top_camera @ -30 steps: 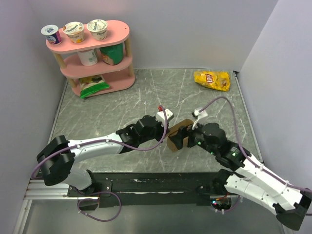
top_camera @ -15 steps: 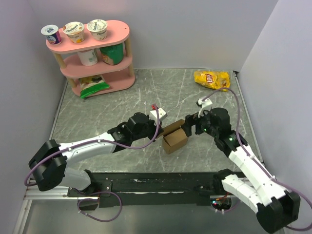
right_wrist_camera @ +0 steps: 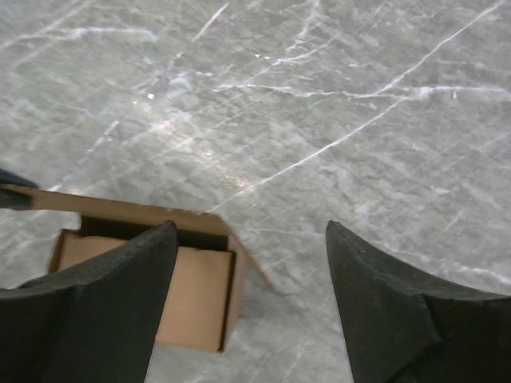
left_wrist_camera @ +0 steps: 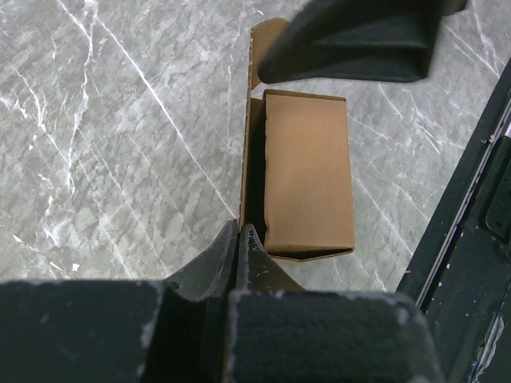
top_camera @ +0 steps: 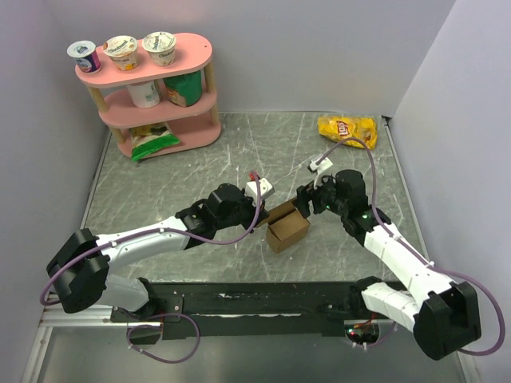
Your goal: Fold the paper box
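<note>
The paper box [top_camera: 289,230] is a small brown cardboard box on the grey table, with one lid flap [top_camera: 281,211] standing up at its far-left side. My left gripper [top_camera: 270,214] is shut on the end of that flap; in the left wrist view the fingers [left_wrist_camera: 237,227] pinch the thin flap edge beside the box top [left_wrist_camera: 307,167]. My right gripper [top_camera: 305,199] is open and empty, hovering just above and behind the box. In the right wrist view [right_wrist_camera: 249,231] the box [right_wrist_camera: 188,295] lies under its left finger.
A yellow chip bag [top_camera: 347,130] lies at the back right. A pink shelf [top_camera: 152,88] with yogurt cups and a green bag stands at the back left. A black rail [top_camera: 239,299] runs along the table's front edge. Walls close in on both sides.
My right gripper has come down a little and moved back. My left arm has shifted left, still holding the flap. The box has barely moved.
</note>
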